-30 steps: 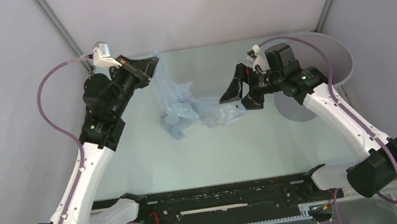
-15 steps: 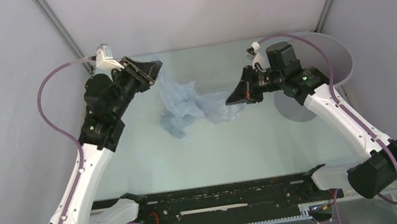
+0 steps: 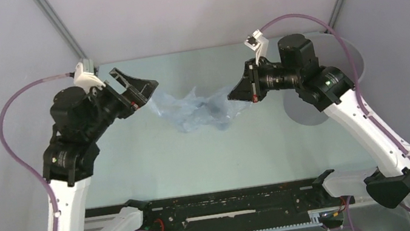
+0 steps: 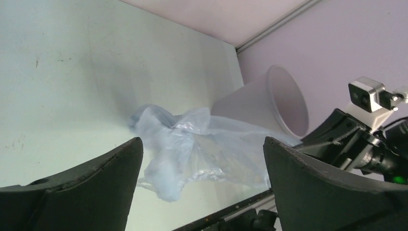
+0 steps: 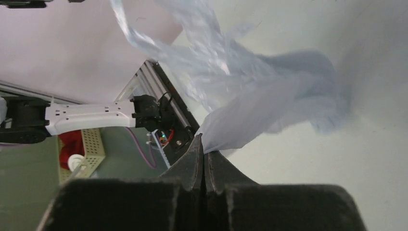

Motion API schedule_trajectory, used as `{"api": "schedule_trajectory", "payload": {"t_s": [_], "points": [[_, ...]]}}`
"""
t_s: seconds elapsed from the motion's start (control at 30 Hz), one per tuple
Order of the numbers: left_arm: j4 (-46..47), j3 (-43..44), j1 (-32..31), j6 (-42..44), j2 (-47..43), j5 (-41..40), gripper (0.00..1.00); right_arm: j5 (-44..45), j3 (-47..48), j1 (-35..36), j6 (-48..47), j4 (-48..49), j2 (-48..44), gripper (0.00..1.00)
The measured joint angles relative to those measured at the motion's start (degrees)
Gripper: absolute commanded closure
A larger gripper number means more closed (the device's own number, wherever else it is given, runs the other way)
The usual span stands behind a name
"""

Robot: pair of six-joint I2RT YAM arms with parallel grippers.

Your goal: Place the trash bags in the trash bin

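The pale-blue, crinkly trash bag [image 3: 197,109] hangs stretched above the middle of the table. My right gripper [image 3: 231,95] is shut on its right end; in the right wrist view a corner of the bag [image 5: 269,96] is pinched at the closed tips of the right gripper [image 5: 203,140]. My left gripper [image 3: 147,93] stands wide open just left of the bag, with nothing between its fingers. In the left wrist view the bag [image 4: 168,144] shows beyond the left gripper [image 4: 202,144]. The grey trash bin [image 3: 353,63] stands upright at the far right behind the right arm, also visible as the bin [image 4: 269,106].
Grey walls with metal corner posts [image 3: 57,27] close in the table on three sides. A black rail [image 3: 233,200] runs along the near edge between the arm bases. The right arm [image 3: 349,112] crosses in front of the bin.
My left gripper opened, let go of the bag and drew back to the left. My right gripper shut on the bag's right end and lifted it, stretching the bag off the table.
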Motion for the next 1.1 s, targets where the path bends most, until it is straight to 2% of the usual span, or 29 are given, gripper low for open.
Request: {"api": "schedule_trajectory", "payload": {"t_s": [0.13,0.3,0.5,0.63,0.8,0.87,0.97,1.03,1.1], "points": [[-5.9,5.8,0.1,-0.2,1.5,2.7,0.02,2.5,2.8,0.4,-4.5,-2.8,0.3,1.00],[-12.0,6.1,0.2,-1.2,1.9,4.4,0.00,5.3,3.0,0.7,-7.0,-5.5,0.7,1.00],[-15.6,-4.3,0.2,-3.9,0.5,7.8,0.01,6.7,3.0,0.7,-7.7,-5.9,0.9,1.00],[-13.5,-13.3,0.2,-5.2,2.5,12.4,0.03,6.6,2.7,0.7,-7.9,-5.9,0.9,1.00],[-8.6,-20.0,0.2,-6.2,7.6,15.7,0.02,5.9,1.9,0.8,-8.0,-6.0,0.9,1.00],[-7.3,-21.7,0.2,-6.6,8.7,16.0,0.09,5.6,1.4,0.8,-8.0,-6.0,0.8,1.00],[-3.8,-23.5,0.2,-8.0,9.1,17.2,0.31,5.1,0.5,0.9,-8.0,-6.1,0.5,1.00],[-1.3,-24.1,0.2,-8.4,9.2,17.6,0.36,4.9,-0.2,0.9,-7.8,-6.2,0.4,1.00],[0.3,-24.2,0.2,-8.4,9.7,18.1,0.35,4.6,-1.0,0.9,-7.6,-6.2,0.0,1.00]]}}
